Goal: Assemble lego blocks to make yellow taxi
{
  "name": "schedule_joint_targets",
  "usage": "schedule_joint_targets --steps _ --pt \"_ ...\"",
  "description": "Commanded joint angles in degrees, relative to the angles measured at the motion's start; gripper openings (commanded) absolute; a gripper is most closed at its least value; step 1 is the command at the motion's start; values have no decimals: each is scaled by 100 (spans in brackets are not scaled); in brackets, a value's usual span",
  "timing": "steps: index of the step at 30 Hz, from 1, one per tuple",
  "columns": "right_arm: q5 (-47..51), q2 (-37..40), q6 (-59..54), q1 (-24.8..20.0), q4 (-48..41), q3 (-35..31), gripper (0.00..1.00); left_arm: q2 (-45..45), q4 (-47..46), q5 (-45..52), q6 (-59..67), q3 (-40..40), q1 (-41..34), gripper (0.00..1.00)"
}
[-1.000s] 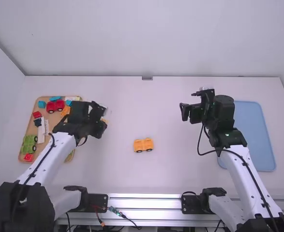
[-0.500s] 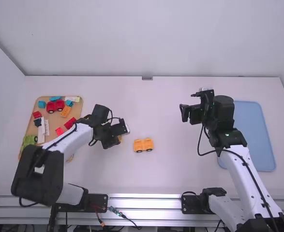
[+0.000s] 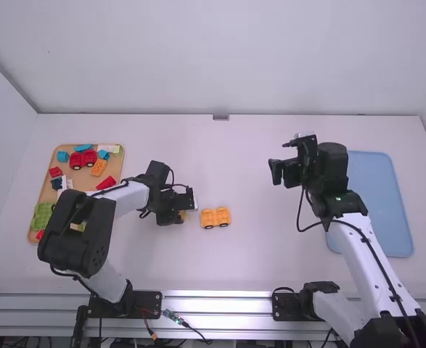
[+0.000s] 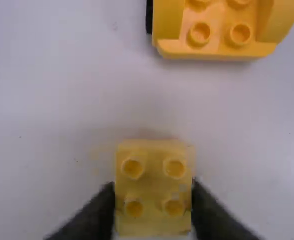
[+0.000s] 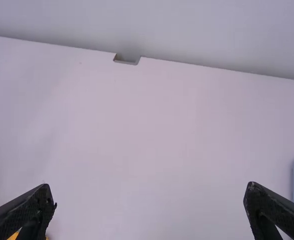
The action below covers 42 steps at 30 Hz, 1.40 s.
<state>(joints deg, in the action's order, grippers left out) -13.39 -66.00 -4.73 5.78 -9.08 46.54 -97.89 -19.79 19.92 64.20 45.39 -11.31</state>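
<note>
Block [image 4: 153, 187] held snugly between its fingers, the left gripper [image 4: 153, 201] had come closer to the base [image 3: 215, 217], now just to its left, so stacking looked near, while the right gripper [image 5: 151, 197] hung empty, fingers well apart.

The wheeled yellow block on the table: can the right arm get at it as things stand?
Probably yes: the right gripper is open, and nothing stands between it and the wheeled yellow block. The left gripper, close on the other side, might crowd it.

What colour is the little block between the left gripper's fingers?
The block is yellow, seen best in the left wrist view.
</note>
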Motion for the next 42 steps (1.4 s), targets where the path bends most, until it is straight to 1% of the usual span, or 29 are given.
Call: schedule_joint_targets --steps 1,3,6,8,9,11,14,15,17,18,19,20,21,23,26,27,28,30,34,35,36,38,39,42 --pt "-33 -149 -35 26 57 225 100 -28 -46 162 81 -160 -28 99" --pt "-57 -269 -210 31 122 225 99 -28 -24 144 74 -160 -28 99" --pt "-485 -354 -621 28 109 225 100 -28 48 142 79 -129 -28 99" --pt "-1228 -431 -1211 28 79 223 100 -28 160 -94 61 -116 -28 99" --pt "-1421 -450 -1366 28 63 223 100 -28 179 -170 44 -116 -28 99" --pt "-2253 -490 -2179 28 -144 223 100 -28 192 -413 -448 -116 -28 99" --pt "-2573 -490 -2581 33 -278 223 100 -20 197 -387 -374 -116 -28 99" --pt "-2616 -498 -2621 31 -278 223 100 -9 214 -289 -251 -120 -26 99" --pt "-2559 -540 -2618 28 -297 223 100 63 227 444 302 -120 94 99" --pt "-2553 -542 -2616 28 -306 223 99 74 225 553 363 -122 109 99" --pt "-2511 -568 -2614 28 -385 223 100 116 229 944 592 -131 205 99" --pt "-2507 -575 -2618 26 -413 223 100 125 229 1014 636 -131 229 99" --pt "-2439 -621 -2743 28 -549 223 100 136 236 1344 780 -131 387 99" --pt "-2568 -719 -2994 42 -629 212 100 136 251 1504 769 -131 518 99" --pt "-3346 -1086 -4146 175 -562 42 99 136 256 2033 907 -151 804 99" --pt "-3414 -1132 -4253 192 -531 11 100 136 262 2094 949 -157 831 99" --pt "-3604 -1344 -4518 258 -334 -120 100 136 280 2413 1084 -186 933 99" --pt "-3722 -1668 -4631 302 92 -302 100 136 341 2719 1172 -240 1040 99" --pt "-4050 -2468 -4634 334 984 -595 100 136 625 2922 1163 -422 1128 99" --pt "-4076 -2503 -4636 334 1010 -603 100 136 638 2922 1161 -426 1130 99" --pt "-4236 -2710 -4682 334 1099 -640 100 136 719 2918 1071 -461 1132 99" --pt "-4653 -3215 -5169 334 1165 -728 100 136 1154 2918 621 -566 1130 99" --pt "-4701 -3276 -5257 334 1163 -737 99 136 1185 2918 590 -573 1130 99" --pt "-4981 -3683 -5755 337 1150 -833 100 136 1794 2916 129 -721 1132 99"
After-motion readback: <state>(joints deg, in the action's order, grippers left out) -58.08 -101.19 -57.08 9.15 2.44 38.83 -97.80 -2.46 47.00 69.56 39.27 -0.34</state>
